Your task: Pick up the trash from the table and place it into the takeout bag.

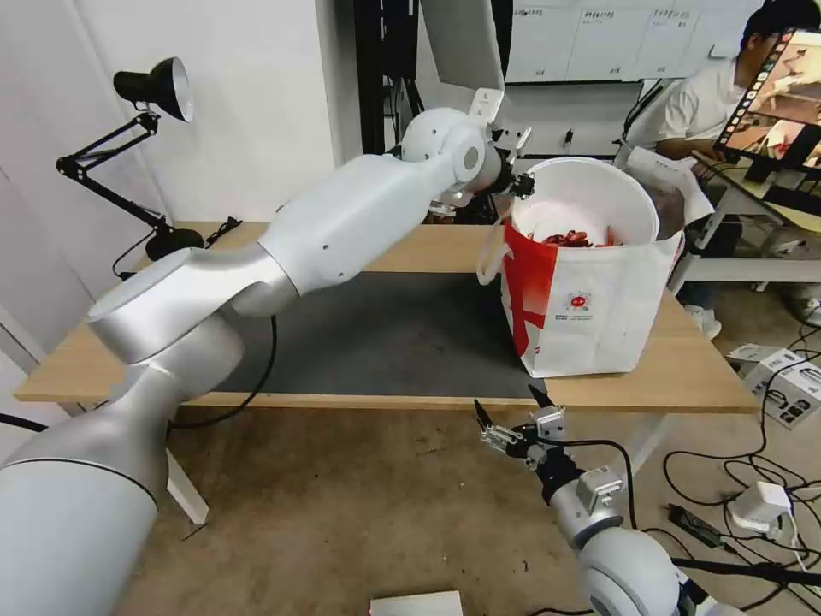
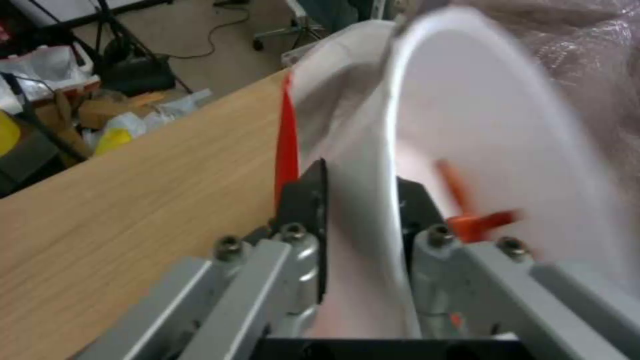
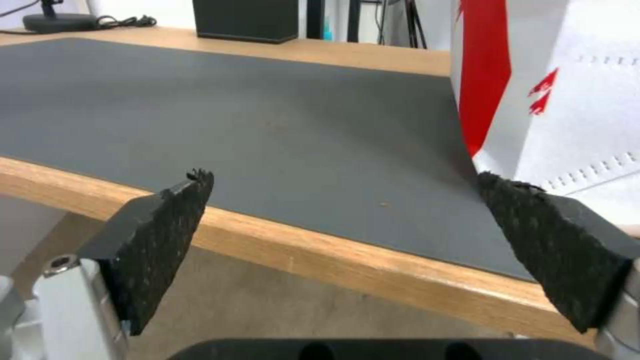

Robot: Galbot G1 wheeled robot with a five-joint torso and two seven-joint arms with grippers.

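On the long wooden table, the dark mat lies bare beside the takeout bag, so the clearing looks nearly finished. Over the bag's mouth, the left gripper pinches the rim of the white bowl, tilted, red scraps inside; only its release seems left. Below the table's front edge, the right gripper waits with fingers spread. Whatever sits deeper in the bag is hidden.

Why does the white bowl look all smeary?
Left wrist view: the bowl, pinched at its rim by the left gripper, is smeared by blur. Right wrist view: sharp on the open right gripper and mat. Head view: the bag looks clear.
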